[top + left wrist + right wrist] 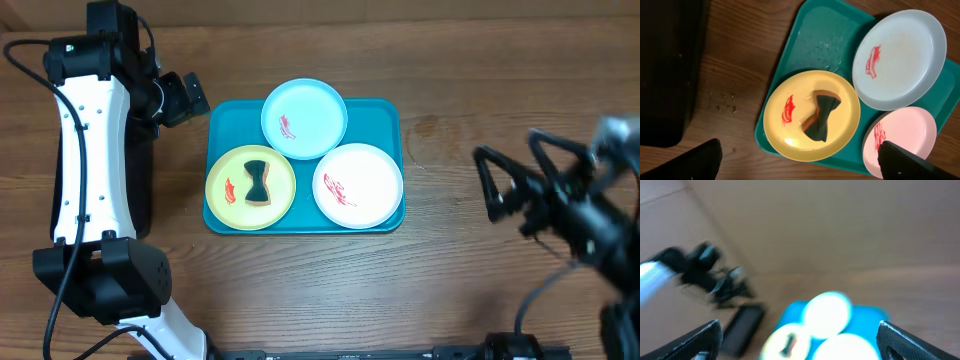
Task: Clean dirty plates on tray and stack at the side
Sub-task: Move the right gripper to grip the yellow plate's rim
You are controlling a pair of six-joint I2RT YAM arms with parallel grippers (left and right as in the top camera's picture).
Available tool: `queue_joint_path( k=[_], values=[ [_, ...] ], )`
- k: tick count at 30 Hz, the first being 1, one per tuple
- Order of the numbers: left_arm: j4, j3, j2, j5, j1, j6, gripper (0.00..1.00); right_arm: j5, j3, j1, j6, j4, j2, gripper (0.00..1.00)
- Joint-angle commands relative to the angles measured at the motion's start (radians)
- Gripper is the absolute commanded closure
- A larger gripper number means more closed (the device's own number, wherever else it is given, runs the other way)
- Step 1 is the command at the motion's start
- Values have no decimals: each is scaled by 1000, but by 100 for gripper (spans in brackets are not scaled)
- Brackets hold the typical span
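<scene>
The turquoise tray (225, 120) lies mid-table and holds three plates. The light blue plate (304, 118) is at the back, the yellow-green plate (232, 165) at front left, and the white plate (357, 186) at front right. Each has a red smear. A dark sponge (258, 182) lies on the yellow-green plate. My left gripper (190, 95) is open and empty, up over the table just left of the tray. Its view shows the tray (825, 40), the sponge (820, 117) and all three plates. My right gripper (515, 180) is open and empty, blurred, well right of the tray.
A narrow black tray (143, 190) lies left of the turquoise tray, partly under my left arm; it also shows in the left wrist view (665, 70). Water drops sit on the wood (725, 102) beside it. Bare wood lies between the tray and my right gripper.
</scene>
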Motion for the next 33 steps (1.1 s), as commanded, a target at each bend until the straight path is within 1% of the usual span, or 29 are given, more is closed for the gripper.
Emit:
queue_joint_path(
  k=[1,3,4,6,8,10,11,13,16,19,21,22,23,25,27,28,31,33],
  values=[
    [0,8,1,2,-2,19,0,-372,68,5,70,40,153,0],
    [-3,8,1,2,-2,19,0,-451,68,16,131,107,231,0],
    [-5,8,1,2,-2,19,0,-445,68,34,149,120,267,3],
    [-7,8,1,2,-2,19,0,-372,68,105,150,108,336,7],
    [-6,8,1,2,-2,19,0,-200,68,212,150,69,400,7],
    [-6,8,1,2,-2,19,0,25,68,336,157,30,472,7],
    [-6,8,1,2,-2,19,0,153,68,405,182,15,521,7],
    [-6,8,1,2,-2,19,0,328,69,512,242,22,630,5],
    [-6,8,1,3,-2,14,0,352,79,574,258,57,767,2],
    [-6,8,1,7,-2,15,0,294,129,593,243,32,910,0],
    [-6,8,1,6,-2,15,0,233,185,597,202,2,1005,0],
    [-6,8,1,8,-2,15,0,210,210,601,188,-11,1041,2],
    [-6,8,1,9,-2,14,0,204,231,608,188,-16,1071,6],
    [-6,8,1,9,-2,15,0,211,257,628,174,-3,1107,7],
    [-5,8,1,9,-2,15,0,258,257,652,175,45,1114,11],
    [-4,8,1,9,-2,15,0,301,256,667,175,77,1114,11],
    [2,8,1,9,-2,15,0,438,254,709,175,154,1115,3],
    [2,8,1,9,-2,15,0,522,252,739,175,189,1125,3]
  ],
)
